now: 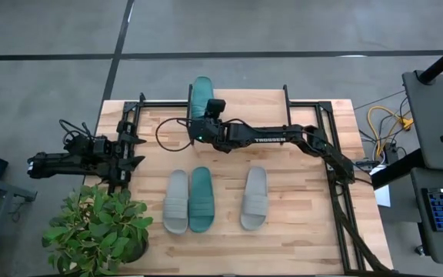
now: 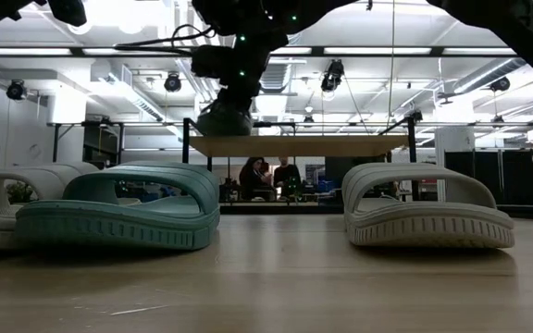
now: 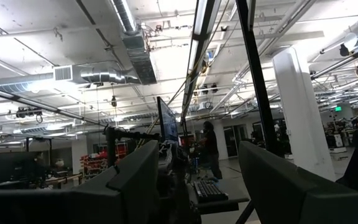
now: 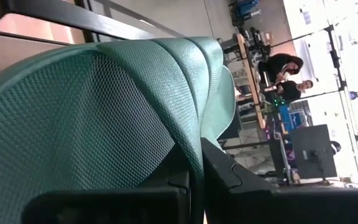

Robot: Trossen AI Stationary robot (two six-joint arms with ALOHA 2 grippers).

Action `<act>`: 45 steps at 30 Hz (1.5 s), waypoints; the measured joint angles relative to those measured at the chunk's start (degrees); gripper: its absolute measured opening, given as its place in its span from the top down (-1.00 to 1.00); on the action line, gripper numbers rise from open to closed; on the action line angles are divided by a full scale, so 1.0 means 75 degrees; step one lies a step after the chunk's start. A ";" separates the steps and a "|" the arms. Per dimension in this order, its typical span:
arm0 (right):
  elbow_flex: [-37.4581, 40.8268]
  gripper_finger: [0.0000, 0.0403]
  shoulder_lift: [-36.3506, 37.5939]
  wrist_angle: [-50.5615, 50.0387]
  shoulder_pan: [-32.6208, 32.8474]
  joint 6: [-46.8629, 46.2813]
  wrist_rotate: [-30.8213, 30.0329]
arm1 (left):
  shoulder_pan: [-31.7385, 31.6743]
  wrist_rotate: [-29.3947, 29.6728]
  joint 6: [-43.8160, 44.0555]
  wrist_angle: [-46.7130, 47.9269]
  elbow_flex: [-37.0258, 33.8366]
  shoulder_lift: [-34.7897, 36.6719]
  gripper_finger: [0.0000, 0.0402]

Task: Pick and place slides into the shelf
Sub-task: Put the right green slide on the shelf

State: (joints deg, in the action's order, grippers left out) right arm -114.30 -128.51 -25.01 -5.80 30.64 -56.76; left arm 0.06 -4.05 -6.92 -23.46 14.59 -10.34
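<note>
We start at the right gripper (image 1: 203, 115), whose fingers (image 4: 229, 177) are clamped on the strap of a teal slide (image 1: 201, 95); in the right wrist view the ribbed strap fills the picture and its edge is pinched between the two dark fingers. Seen from above, this held slide is at the far edge of the counter (image 1: 298, 223), over the left end of the shelf (image 2: 299, 145), a low rack with a light plank top on thin black legs. We cannot tell whether the slide already rests on the plank or hangs just above it. Three more slides lie on the counter nearer the camera: a grey slide (image 1: 176, 201) touching a second teal slide (image 1: 200, 199), and another grey slide (image 1: 254, 198) well apart to the right. The left gripper (image 1: 133, 150) waits at the left edge of the counter, its fingers apart. A potted plant (image 1: 98, 227) stands at the near left corner. We judge the risk is release: let go while overhanging the plank's far edge, the slide could tip off.
</note>
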 joint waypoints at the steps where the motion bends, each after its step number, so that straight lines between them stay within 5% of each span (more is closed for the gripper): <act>1: 0.0004 0.96 0.0000 -0.0011 0.0000 -0.0039 0.0017 | -0.0001 0.0000 0.0000 0.0002 0.0000 0.0002 -0.04; 15: 0.0009 0.94 0.0000 0.0002 0.0000 -0.0051 0.0380 | 0.0001 0.0000 0.0000 0.0002 0.0000 0.0002 -0.04; 35: -0.0226 0.51 0.0000 -0.0353 0.0067 -0.0381 0.0501 | -0.0001 0.0000 0.0003 0.0002 0.0000 -0.0001 -0.04; 45: -0.0447 0.44 0.0000 -0.1100 0.0087 -0.1118 0.0754 | 0.0002 0.0000 0.0003 0.0008 0.0000 -0.0007 -0.04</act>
State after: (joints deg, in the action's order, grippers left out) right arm -117.65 -128.51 -33.26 -5.15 22.26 -51.11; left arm 0.08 -4.06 -6.90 -23.40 14.59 -10.39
